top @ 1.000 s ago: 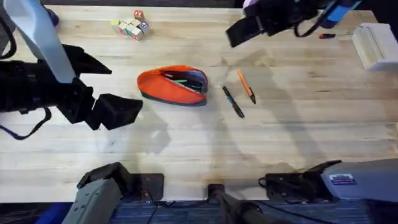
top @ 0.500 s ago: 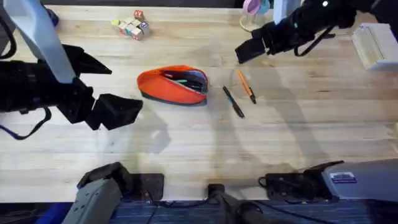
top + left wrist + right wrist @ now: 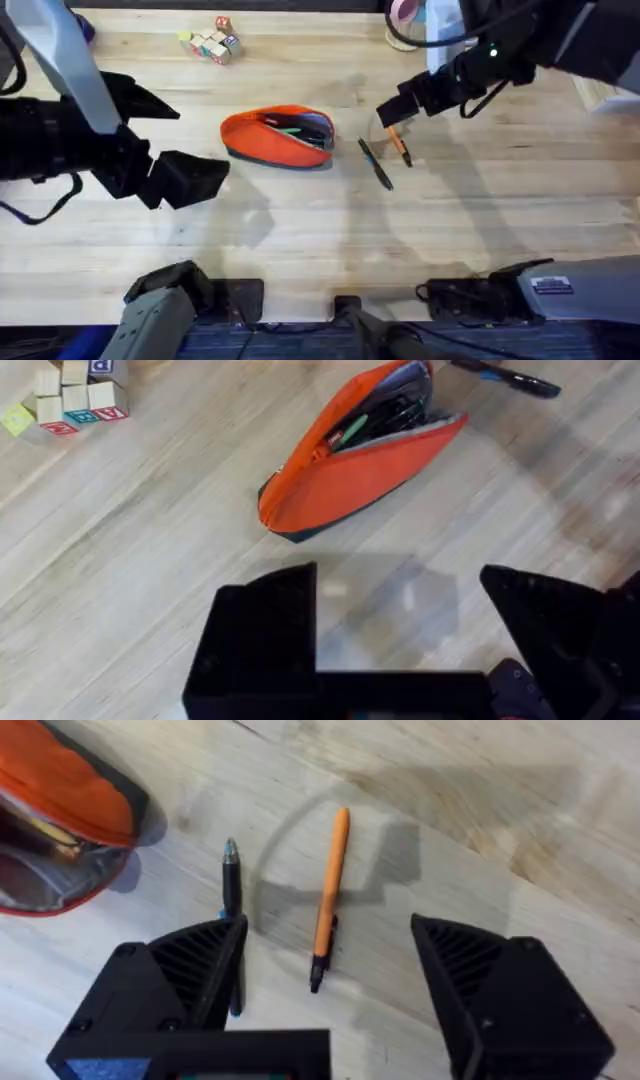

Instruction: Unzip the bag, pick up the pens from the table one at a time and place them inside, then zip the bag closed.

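Bag [image 3: 280, 137]: centre of overhead frame, on table [image 3: 480, 230], zipper open, contents visible inside.
Orange pen [image 3: 399, 145]: right of bag, flat on table, partly under right gripper.
Black pen [image 3: 376, 165]: between bag and orange pen.
Right gripper [image 3: 393, 108]: above orange pen, fingers wide, holding nothing.
Left gripper [image 3: 170, 140]: left of bag, fingers wide, holding nothing.
Blocks [image 3: 210, 41]: upper left.
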You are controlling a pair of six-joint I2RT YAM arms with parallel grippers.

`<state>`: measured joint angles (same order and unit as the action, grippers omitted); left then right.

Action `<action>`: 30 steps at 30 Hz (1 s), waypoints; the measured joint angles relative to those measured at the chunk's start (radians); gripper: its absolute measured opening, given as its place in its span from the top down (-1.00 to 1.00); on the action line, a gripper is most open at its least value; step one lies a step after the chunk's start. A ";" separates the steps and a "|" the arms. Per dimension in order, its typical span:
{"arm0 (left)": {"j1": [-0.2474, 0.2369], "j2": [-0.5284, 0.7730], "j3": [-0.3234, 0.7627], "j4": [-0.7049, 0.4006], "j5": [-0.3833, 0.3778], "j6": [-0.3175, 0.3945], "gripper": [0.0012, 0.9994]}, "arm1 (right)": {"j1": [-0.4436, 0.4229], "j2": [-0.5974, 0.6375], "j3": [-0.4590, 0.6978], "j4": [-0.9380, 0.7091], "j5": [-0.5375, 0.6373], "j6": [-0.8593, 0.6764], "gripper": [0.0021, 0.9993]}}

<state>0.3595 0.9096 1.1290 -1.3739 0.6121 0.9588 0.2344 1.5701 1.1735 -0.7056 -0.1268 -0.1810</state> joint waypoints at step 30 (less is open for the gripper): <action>0.000 0.000 0.000 -0.008 0.000 0.000 -0.99 | 0.011 0.204 -0.027 0.137 0.071 0.021 -0.89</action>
<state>0.3595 0.9096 1.1290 -1.3815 0.6117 0.9588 0.2451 1.7744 1.1469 -0.5682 -0.0557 -0.1602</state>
